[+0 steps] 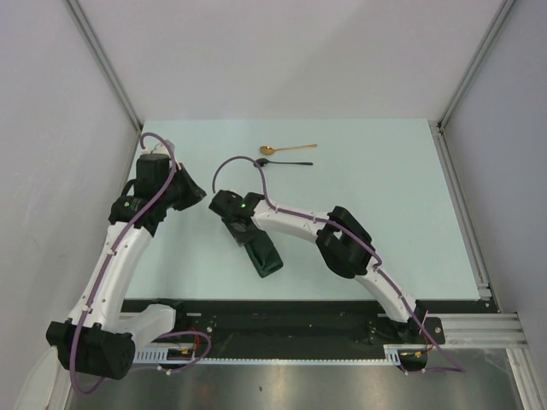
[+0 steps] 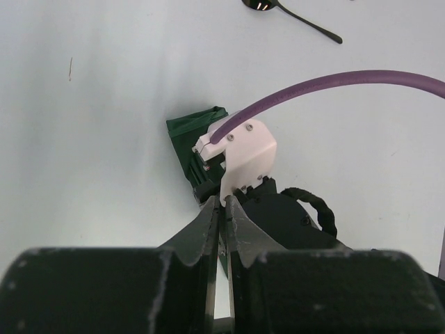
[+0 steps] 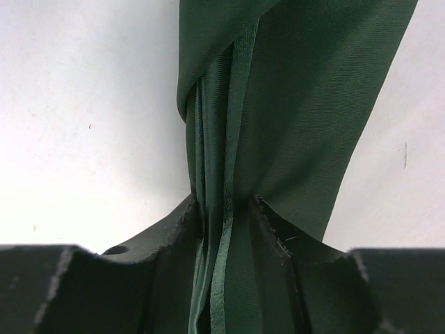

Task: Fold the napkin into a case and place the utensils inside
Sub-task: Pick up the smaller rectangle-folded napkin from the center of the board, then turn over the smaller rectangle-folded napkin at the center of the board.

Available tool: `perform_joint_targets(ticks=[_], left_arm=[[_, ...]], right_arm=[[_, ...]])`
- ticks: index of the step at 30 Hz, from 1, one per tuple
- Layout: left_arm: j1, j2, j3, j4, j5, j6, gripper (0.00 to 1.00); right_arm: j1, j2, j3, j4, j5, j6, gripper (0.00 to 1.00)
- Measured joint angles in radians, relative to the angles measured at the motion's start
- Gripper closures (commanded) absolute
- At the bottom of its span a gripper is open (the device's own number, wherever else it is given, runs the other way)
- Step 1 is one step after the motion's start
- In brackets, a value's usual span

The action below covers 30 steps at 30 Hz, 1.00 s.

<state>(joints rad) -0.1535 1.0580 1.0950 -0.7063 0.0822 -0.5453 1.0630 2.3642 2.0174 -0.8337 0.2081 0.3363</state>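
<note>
Right gripper point(image 3: 226, 209) closes on the folded napkin point(image 3: 299, 104)

The napkin point(image 1: 263, 254) is plain dark green, unpatterned. The gold spoon point(image 1: 286, 149) is shiny; the black spoon point(image 1: 286, 162) is glossy. The desk point(image 1: 385, 222) is pale mint. The arms point(image 1: 291, 224) are white with black joints, and the cable point(image 2: 334, 80) is purple. The left pincer point(image 2: 222, 209) and right pincer point(image 3: 226, 209) are black.

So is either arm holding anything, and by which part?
Not yet: the right tool is closing on the napkin's bunched, layered folds. The left tool is shut, holding nothing.
</note>
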Motion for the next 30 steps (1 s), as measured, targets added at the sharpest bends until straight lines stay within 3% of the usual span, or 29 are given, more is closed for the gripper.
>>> perform_joint_targets(ticks=[5,11,17,30], left_arm=[[0.000,0.000,0.000,0.000,0.001,-0.004,0.88],[0.005,0.001,0.000,0.001,0.005,-0.004,0.88],[0.006,0.008,0.000,0.010,0.011,-0.004,0.88],[0.009,0.051,-0.004,0.049,0.066,-0.006,0.87]], right_arm=[[0.005,0.000,0.000,0.000,0.018,0.011,0.76],[0.007,0.000,0.000,0.003,0.023,0.012,1.00],[-0.016,-0.047,-0.067,0.066,-0.055,0.038,1.00],[-0.221,-0.467,-0.698,0.630,-0.468,0.280,1.00]])
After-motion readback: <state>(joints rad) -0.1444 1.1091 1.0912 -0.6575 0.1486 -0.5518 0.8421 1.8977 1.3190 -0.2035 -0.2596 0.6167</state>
